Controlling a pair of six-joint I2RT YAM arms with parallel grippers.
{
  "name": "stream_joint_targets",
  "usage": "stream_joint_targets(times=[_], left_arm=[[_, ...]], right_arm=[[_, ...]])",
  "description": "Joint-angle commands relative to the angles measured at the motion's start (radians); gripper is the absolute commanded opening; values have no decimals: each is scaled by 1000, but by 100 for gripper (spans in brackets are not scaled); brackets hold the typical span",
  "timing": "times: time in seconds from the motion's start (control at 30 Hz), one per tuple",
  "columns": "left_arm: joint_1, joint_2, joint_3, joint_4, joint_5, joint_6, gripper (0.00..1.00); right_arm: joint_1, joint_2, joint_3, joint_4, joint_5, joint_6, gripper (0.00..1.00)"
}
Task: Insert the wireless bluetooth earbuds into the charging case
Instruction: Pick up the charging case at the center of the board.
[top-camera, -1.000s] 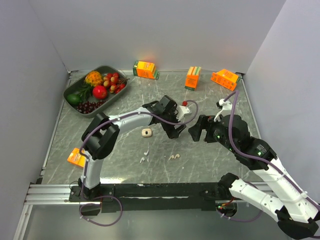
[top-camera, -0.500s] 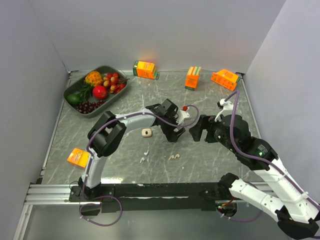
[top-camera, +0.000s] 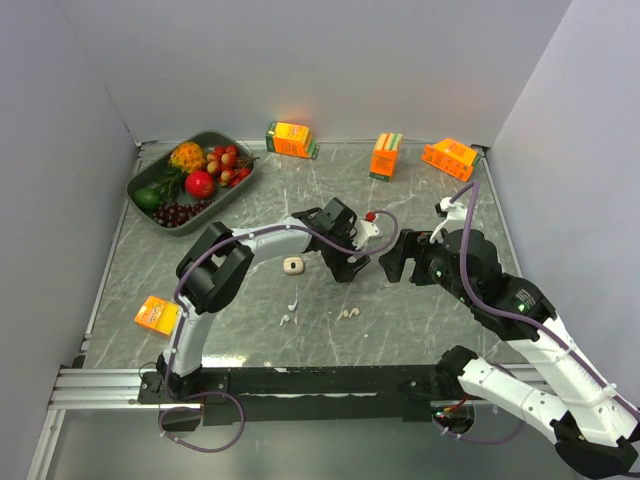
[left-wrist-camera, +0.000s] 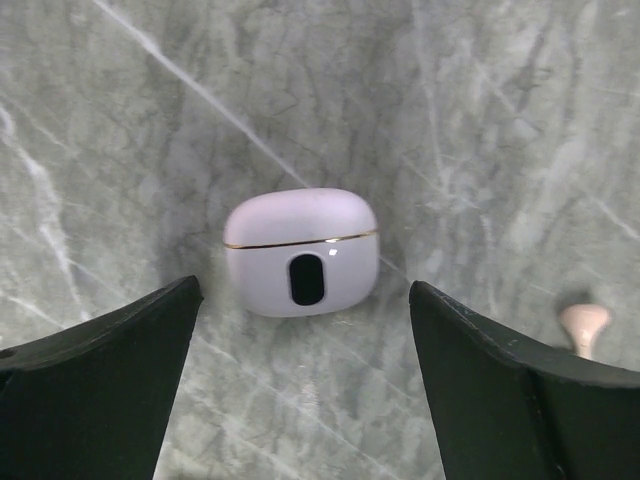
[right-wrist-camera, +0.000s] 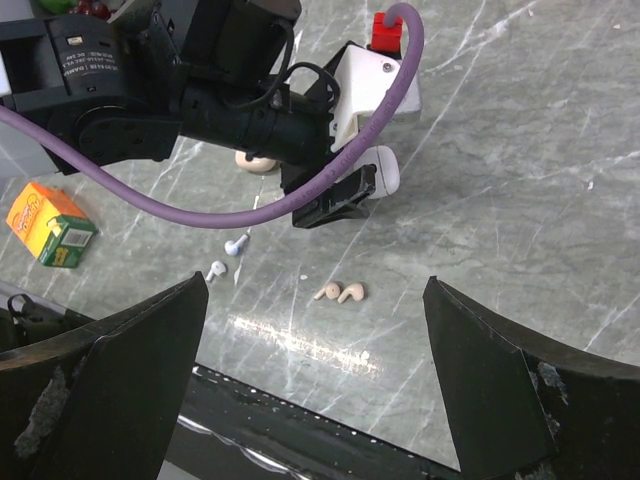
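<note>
Earbuds (top-camera: 348, 313) lie loose on the counter (top-camera: 420, 320), nearer the bases than the case (left-wrist-camera: 301, 252). Your left claw (left-wrist-camera: 305, 288) stands wide open astride the shut case, gaps either side, gripping nothing. Centre, then close on the lower body, leaving the lid free. Right claw (right-wrist-camera: 315, 283) wide, empty. From above, the left claw hides the case; hinge unseen.

Top view: left gripper (top-camera: 346, 268) hides the case (left-wrist-camera: 300, 250) from me. Left wrist: earbud (left-wrist-camera: 585, 322) at 4 o'clock half behind my finger (left-wrist-camera: 520, 400), shape unclear.
</note>
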Motion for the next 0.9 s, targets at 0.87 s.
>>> stream_joint_targets(times=[0.87], left_arm=[[-63,32,-39,64,-183,71,87]], right_arm=[[3,-54,-6,-27,39,10,97]])
